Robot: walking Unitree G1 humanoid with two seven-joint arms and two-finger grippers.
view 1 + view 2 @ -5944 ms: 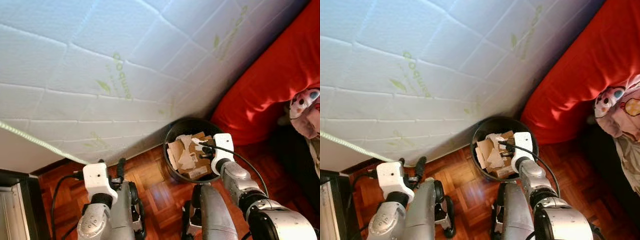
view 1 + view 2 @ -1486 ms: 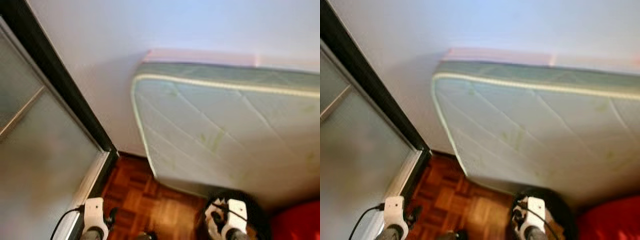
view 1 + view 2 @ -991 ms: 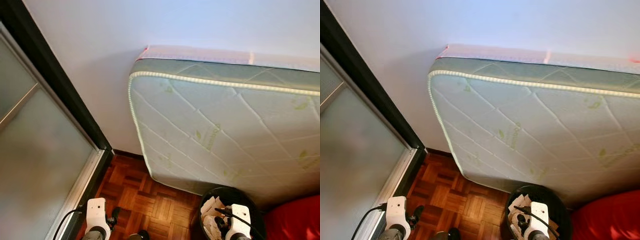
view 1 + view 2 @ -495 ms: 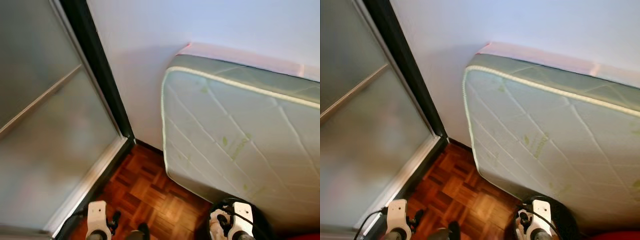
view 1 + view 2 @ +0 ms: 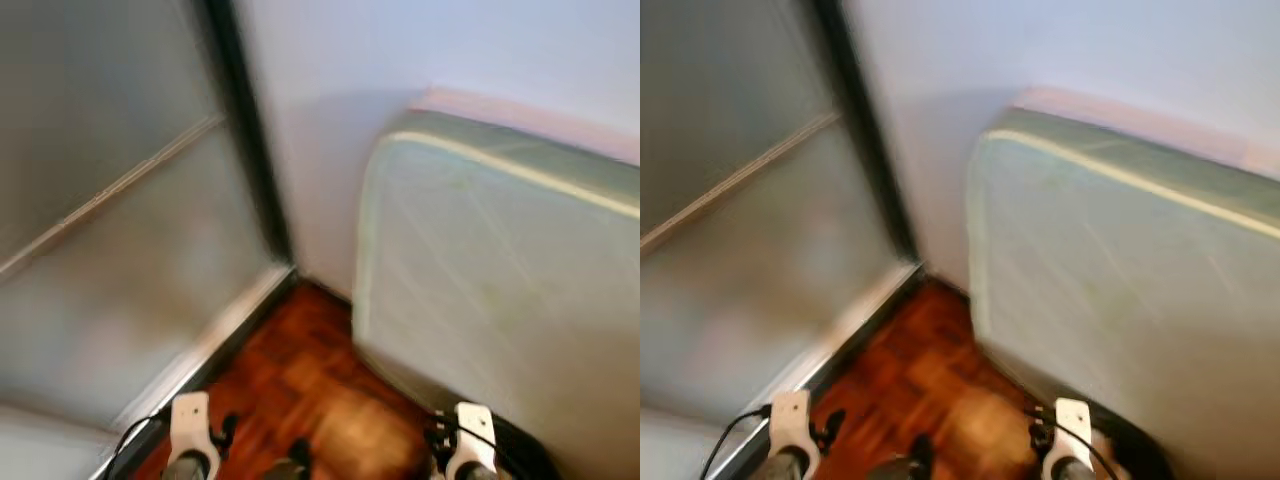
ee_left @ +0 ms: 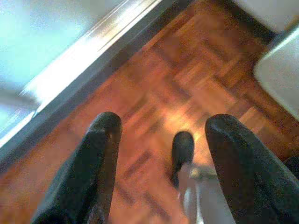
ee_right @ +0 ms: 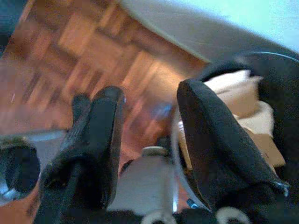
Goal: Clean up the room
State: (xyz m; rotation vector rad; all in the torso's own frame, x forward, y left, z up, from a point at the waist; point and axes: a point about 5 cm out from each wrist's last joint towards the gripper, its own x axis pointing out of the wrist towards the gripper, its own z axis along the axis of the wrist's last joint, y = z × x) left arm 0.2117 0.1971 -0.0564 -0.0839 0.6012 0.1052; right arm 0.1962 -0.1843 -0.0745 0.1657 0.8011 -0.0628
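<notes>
A black waste bin (image 7: 264,61) with crumpled paper and cardboard (image 7: 236,91) stands on the parquet floor at the foot of the mattress, low on my right. My right gripper (image 7: 152,91) is open and empty, held just beside the bin's rim, and its white wrist block (image 5: 472,452) sits at the picture's lower edge. My left gripper (image 6: 166,122) is also open with nothing between its fingers, low over bare parquet (image 6: 187,84) near the door track. The head views are blurred.
A white quilted mattress (image 5: 500,280) leans on edge against the wall at the right. A frosted glass sliding door (image 5: 110,250) with a dark frame (image 5: 250,140) takes up the left. Between them runs a strip of parquet floor (image 5: 300,360).
The camera has swung left: the glass door now takes more of the picture, while the mattress and bin have slid right. Both grippers stay open and low.
</notes>
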